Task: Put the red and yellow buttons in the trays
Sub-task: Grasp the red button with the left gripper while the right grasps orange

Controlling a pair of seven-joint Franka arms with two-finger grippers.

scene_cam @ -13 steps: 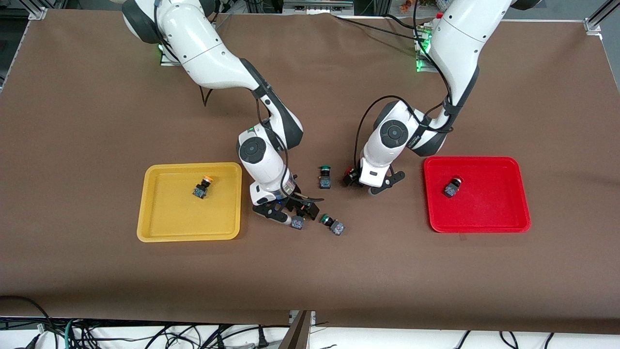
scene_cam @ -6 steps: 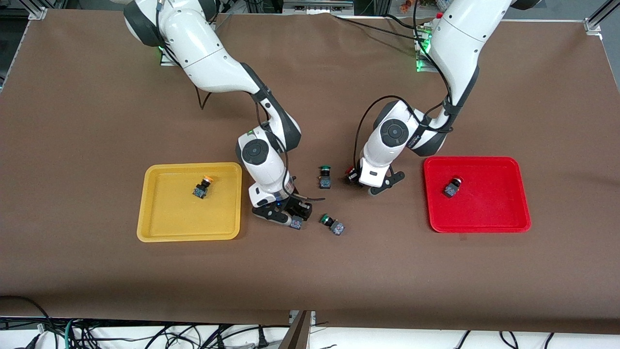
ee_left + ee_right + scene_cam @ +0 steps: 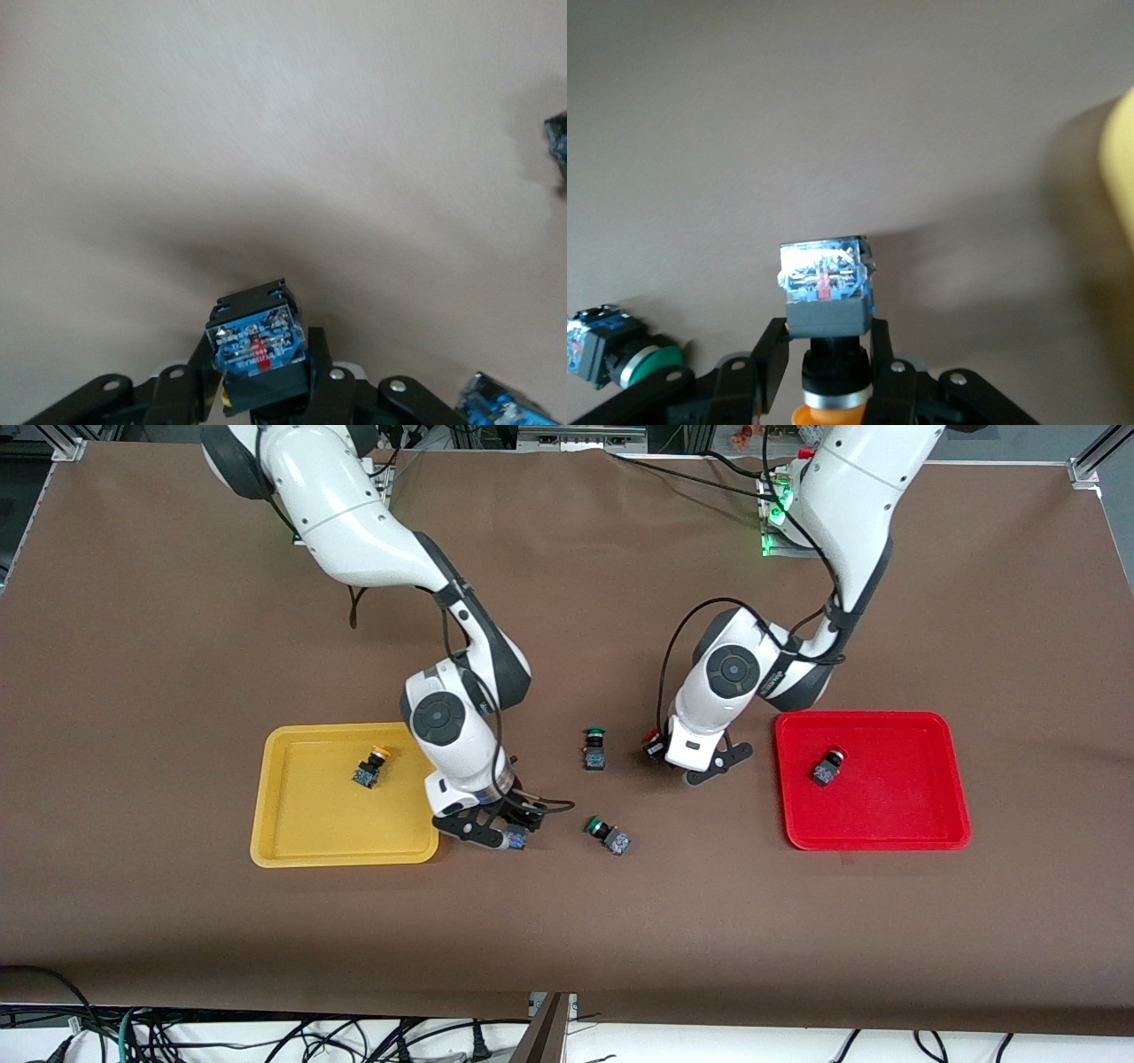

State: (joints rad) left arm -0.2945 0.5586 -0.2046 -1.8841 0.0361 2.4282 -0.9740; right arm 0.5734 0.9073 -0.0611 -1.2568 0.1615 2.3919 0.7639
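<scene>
Front view shows a small push-button switch with a dark blocky base and a yellow-orange round cap (image 3: 370,768) lying in the shallow yellow plastic tray (image 3: 292,841), and a matching switch with a red cap (image 3: 827,767) lying in the shallow red plastic tray (image 3: 921,828). Just beside the yellow tray's corner, the right gripper (image 3: 511,829) has its jaws closed on a second yellow-capped switch (image 3: 825,297), base outward. Near the red tray, the left gripper (image 3: 664,751) has its jaws closed on a second red-capped switch (image 3: 257,341). Between the two grippers, two green-capped switches (image 3: 594,748) (image 3: 608,835) lie on the brown table (image 3: 177,646).
</scene>
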